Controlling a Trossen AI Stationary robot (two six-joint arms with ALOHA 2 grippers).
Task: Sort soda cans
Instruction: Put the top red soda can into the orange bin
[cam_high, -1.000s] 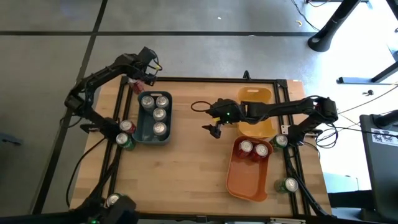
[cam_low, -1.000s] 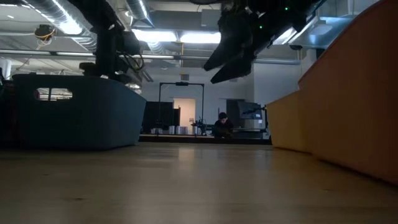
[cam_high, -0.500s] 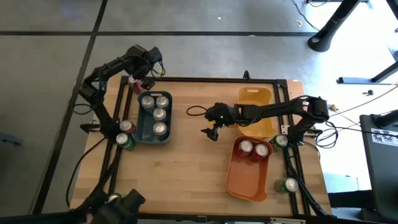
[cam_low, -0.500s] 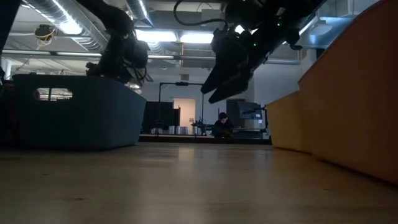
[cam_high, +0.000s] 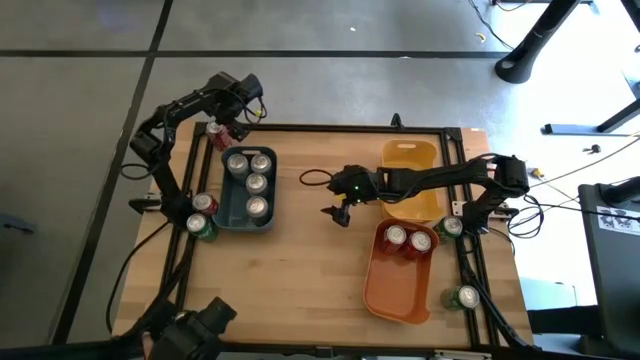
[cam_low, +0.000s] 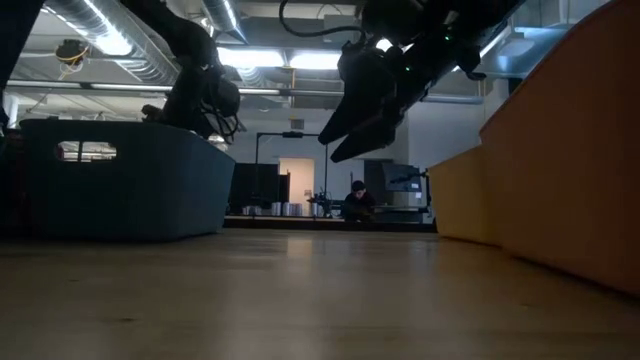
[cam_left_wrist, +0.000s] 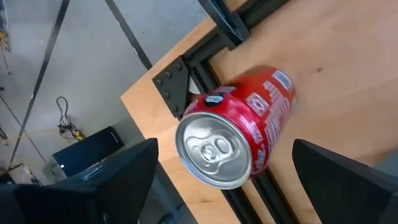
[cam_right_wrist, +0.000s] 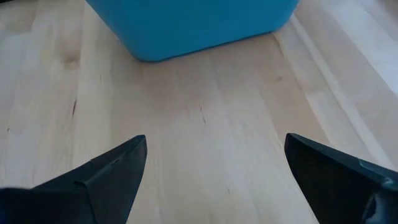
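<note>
A red soda can stands upright on the table's far left corner, next to the black frame. My left gripper hovers over it, open, one finger on either side, touching nothing. My right gripper is open and empty above bare wood at mid-table, facing the blue-grey bin. That bin holds several silver cans. Two cans stand in the orange bin.
A yellow bin lies under my right arm. A red can and a green can stand at the left edge, and two green cans at the right edge. Bare wood stretches along the near middle.
My right gripper has moved a little toward the table's left, nearer the blue-grey bin, staying open. My left arm has shifted its elbow and its gripper has sunk slightly over the red can. No can has moved.
</note>
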